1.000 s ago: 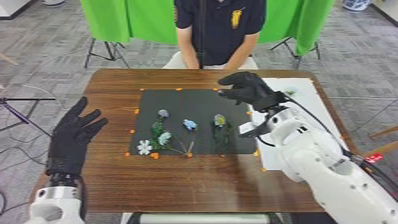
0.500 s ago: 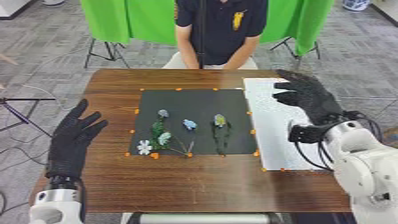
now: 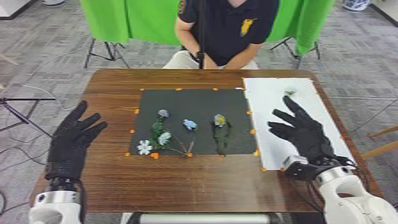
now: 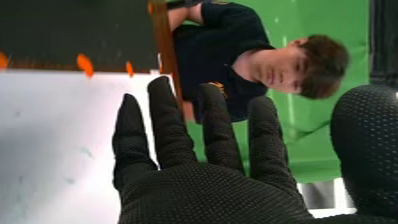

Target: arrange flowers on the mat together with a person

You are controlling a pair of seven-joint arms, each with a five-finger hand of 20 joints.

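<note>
The left hand (image 3: 71,142) hangs at about half past eight from the middle of the black mat (image 3: 200,145), its fingers wide — straight, with gaps between them, pointing roughly between one and two o'clock. Its thumb stands off towards one o'clock, and its grasp is empty.

The right hand (image 3: 305,136) is over the white sheet (image 3: 280,159), a little past three o'clock from the middle of the mat. Its fingers are wide as well, fanned towards eleven o'clock. In the right wrist view the fingers of the right hand (image 4: 213,192) are straight and slightly parted, with the thumb well away from them and the palm bare.

One small pale flower (image 3: 290,90) lies on the sheet, at two o'clock from the middle of the mat, near the right hand's longest reach; the head view leaves a narrow gap between them.

The other flowers are on the mat: a purplish flower (image 3: 163,113) at ten o'clock, a blue flower (image 3: 189,124) close to the middle, and a yellow-and-purple flower (image 3: 219,119) at three, its green stems running towards six. A white flower (image 3: 145,147) sits at half past seven near the mat's edge — with a pale blue flower (image 3: 164,136) just beside it, towards half past one. The worktop (image 3: 200,185) carries both mat and sheet.
</note>
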